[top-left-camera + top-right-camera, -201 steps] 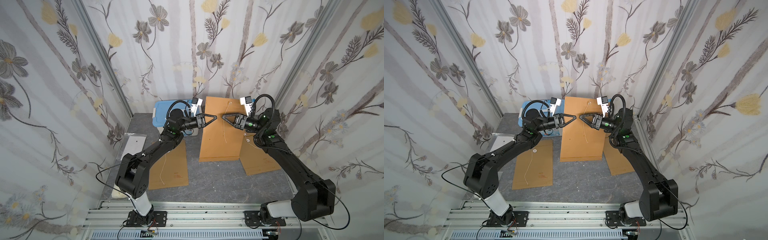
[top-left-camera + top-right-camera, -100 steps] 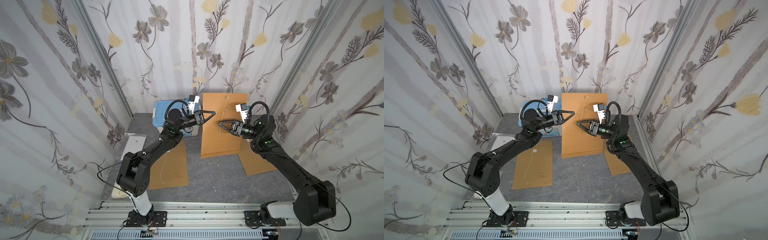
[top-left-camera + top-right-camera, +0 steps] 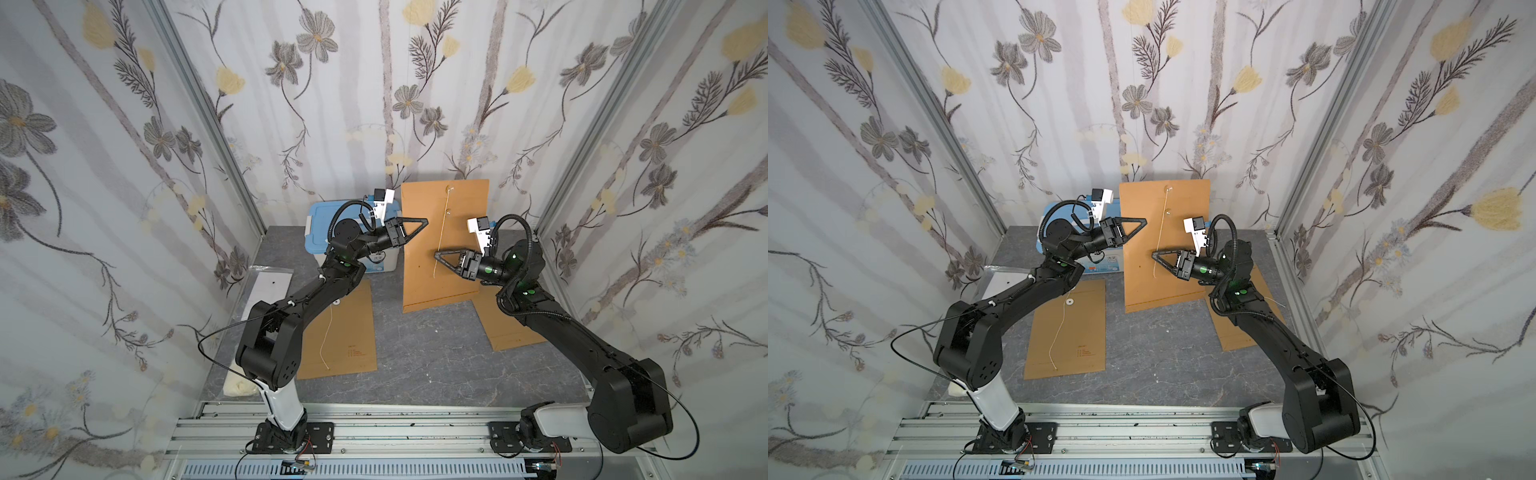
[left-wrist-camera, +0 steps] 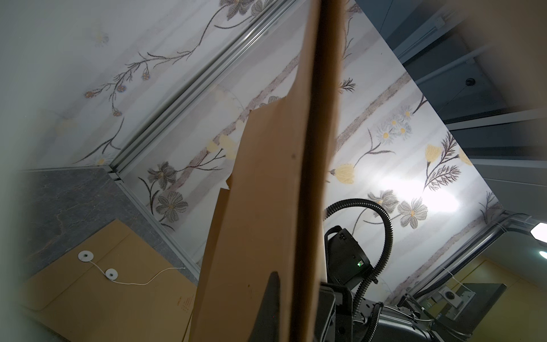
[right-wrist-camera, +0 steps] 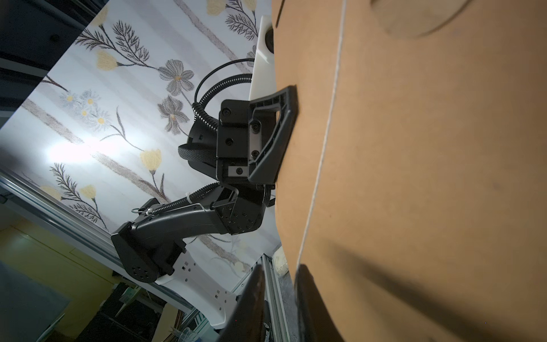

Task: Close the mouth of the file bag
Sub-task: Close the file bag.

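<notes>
I'm clamping my left gripper (image 3: 424, 221) shut on the left edge of the file bag (image 3: 469, 199), standing it upright at the far middle of the table (image 3: 415, 353). My right gripper (image 3: 436, 254) is hovering at the hanging string (image 3: 441, 232), jaws narrowly apart. I'm wanting a firm pinch low down, then taut turns around the fastener disc (image 3: 448, 211).

**File bag** (image 3: 419, 266): a plain brown kraft-paper envelope. It is held upright and slightly tilted toward the back of the table (image 3: 415, 357), with its broad face visible in both top views. The left gripper (image 3: 424, 220) pinches one side edge. Two small round fasteners sit one above the other near the top edge. A thin white string (image 3: 442, 237) hangs loose from the upper fastener (image 3: 448, 189), unwound. Whether the lower edge touches the table cannot be told.
</notes>
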You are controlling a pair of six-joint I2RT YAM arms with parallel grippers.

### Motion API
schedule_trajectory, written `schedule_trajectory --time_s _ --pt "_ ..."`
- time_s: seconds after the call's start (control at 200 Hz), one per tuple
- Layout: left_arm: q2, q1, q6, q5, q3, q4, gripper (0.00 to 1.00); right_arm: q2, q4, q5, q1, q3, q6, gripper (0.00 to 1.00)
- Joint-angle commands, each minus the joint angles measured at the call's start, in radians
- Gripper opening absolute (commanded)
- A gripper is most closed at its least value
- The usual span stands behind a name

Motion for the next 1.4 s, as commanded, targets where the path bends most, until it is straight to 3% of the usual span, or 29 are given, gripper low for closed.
schedule_trajectory --time_s 0.0,0.15,0.28,0.51,0.759,0.959,1.394 --pt "-0.002 0.003 -0.020 -0.007 -0.004 0.070 0.00 0.002 0.071 0.019 0.004 -0.005 0.011 0.18" --pt "-0.005 0.006 -0.025 -0.010 -0.010 0.079 0.00 0.003 0.070 0.022 0.006 -0.017 0.011 0.17" --pt "-0.002 0.006 -0.032 -0.013 -0.011 0.088 0.00 0.001 0.078 0.030 0.010 -0.017 0.009 0.08" --pt "0.012 0.006 -0.056 -0.013 -0.012 0.117 0.00 -0.001 0.070 0.046 0.016 -0.053 -0.001 0.00" --pt "0.014 0.009 -0.057 -0.018 -0.021 0.123 0.00 -0.017 0.017 0.069 0.023 -0.054 -0.037 0.00" --pt "0.018 0.010 -0.064 -0.022 -0.018 0.129 0.00 -0.051 -0.146 0.148 0.042 -0.042 -0.125 0.00" --pt "0.045 0.009 -0.138 0.021 -0.010 0.217 0.00 -0.007 -0.308 0.193 0.046 0.044 -0.122 0.00"
